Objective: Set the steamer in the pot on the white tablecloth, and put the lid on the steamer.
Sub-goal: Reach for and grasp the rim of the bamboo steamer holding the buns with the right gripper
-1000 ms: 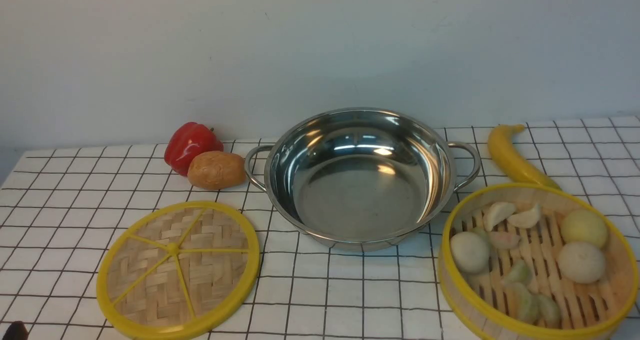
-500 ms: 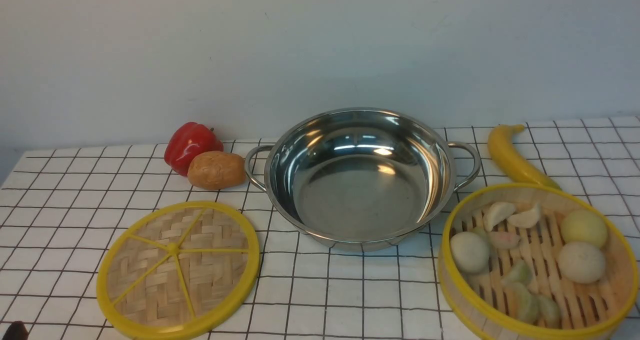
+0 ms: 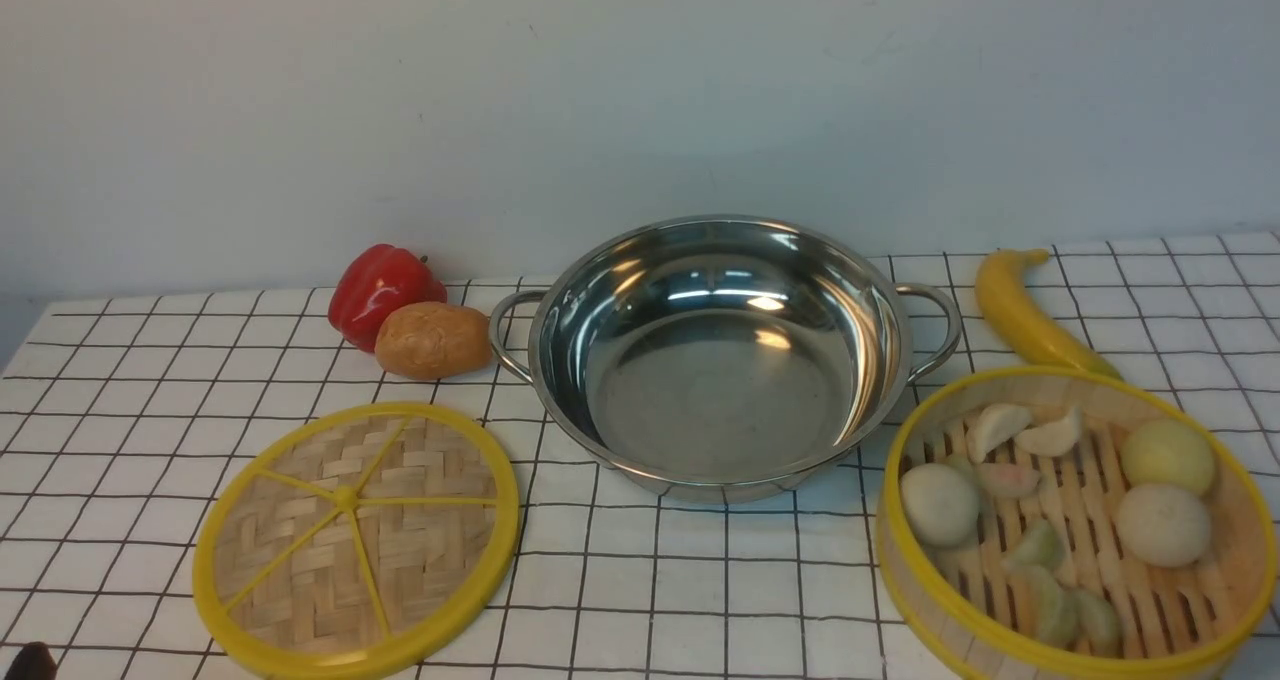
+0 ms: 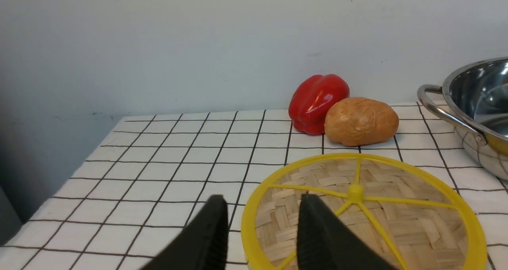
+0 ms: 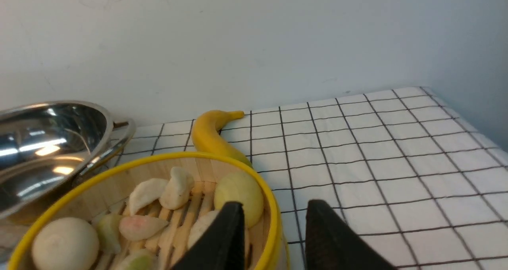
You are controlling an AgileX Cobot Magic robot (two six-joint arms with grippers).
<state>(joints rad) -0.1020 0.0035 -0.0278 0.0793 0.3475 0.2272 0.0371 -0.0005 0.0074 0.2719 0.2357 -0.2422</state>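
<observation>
Front view: steamer sits near right on the tablecloth, just beside the empty pot; lid near left. We judge step one unstarted. Our right gripper gapes at the steamer's rim, left gripper gapes at the lid. Next we pinch, lift, centre over pot.

I lose the steamer off the front view's lower-right corner, and its far rim hides the banana's near end.
</observation>
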